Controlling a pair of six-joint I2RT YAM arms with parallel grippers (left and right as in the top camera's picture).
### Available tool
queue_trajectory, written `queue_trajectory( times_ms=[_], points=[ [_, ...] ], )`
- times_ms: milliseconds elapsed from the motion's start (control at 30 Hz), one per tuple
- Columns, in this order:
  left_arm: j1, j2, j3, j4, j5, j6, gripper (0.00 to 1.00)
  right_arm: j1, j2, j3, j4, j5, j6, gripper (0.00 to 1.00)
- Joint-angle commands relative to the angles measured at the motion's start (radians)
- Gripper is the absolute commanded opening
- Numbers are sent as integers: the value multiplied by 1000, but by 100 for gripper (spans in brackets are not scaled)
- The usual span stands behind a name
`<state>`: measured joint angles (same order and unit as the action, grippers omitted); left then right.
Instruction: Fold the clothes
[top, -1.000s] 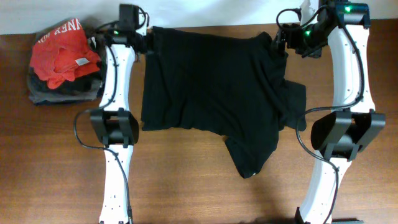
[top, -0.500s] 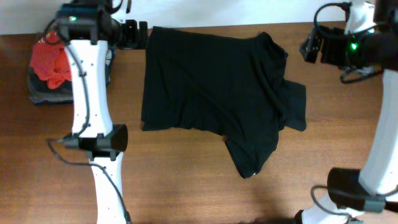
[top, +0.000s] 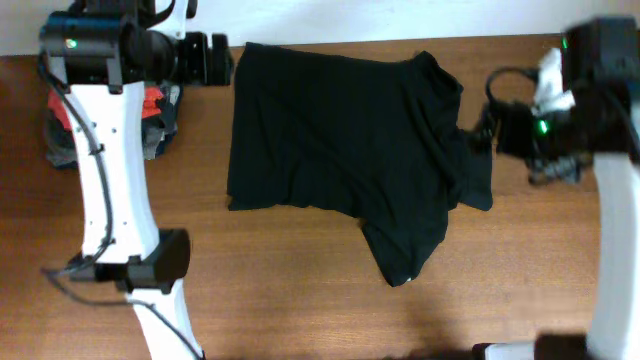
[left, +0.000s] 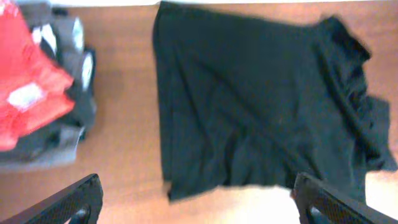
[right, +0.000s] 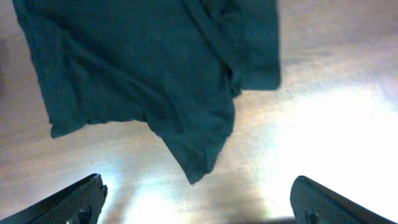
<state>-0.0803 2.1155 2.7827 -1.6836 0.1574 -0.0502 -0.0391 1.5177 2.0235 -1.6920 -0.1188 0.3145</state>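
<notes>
The black T-shirt (top: 340, 150) lies spread on the bench (top: 300, 310), between the two sets of fingers and touched by neither. Its fabric is soft and rumpled. The side nearest the right fingers (right: 323, 200) is bunched into folds, with one sleeve poking out flat towards them. A loose flap trails away to a point on the near side, where a tiny white speck shows (too small to tell what it is).

The left arm reaches up the bench's side, its wrist turned so the left fingers (top: 208, 60) point at the shirt's far corner, high above the bench. The right arm is lifted high and blurred, its fingers well above the sleeve. Both wrist views look down on the shirt from above. Both pairs of fingers are spread wide, with nothing between them.

Count: one black T-shirt, two arms, one red garment (top: 65, 105) atop a grey and dark folded pile (top: 60, 150) behind the left fingers.
</notes>
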Motion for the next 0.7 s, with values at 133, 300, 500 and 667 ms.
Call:
queue_trajectory(
  times_ms=[133,300,500,667],
  points=[
    [0,-132,-426,-3,-106,-55,96,15,-165,-293,21,70,70,99],
    [0,-132,-716,129,-114,-54,93,53,-182,-536,127,21,95,99],
    [0,-132,-1035,430,-113,-31,90,120,-182,-773,301,-42,126,100],
    [0,-132,-1210,582,-109,-24,89,144,-182,-822,318,-43,140,100]
  ],
)
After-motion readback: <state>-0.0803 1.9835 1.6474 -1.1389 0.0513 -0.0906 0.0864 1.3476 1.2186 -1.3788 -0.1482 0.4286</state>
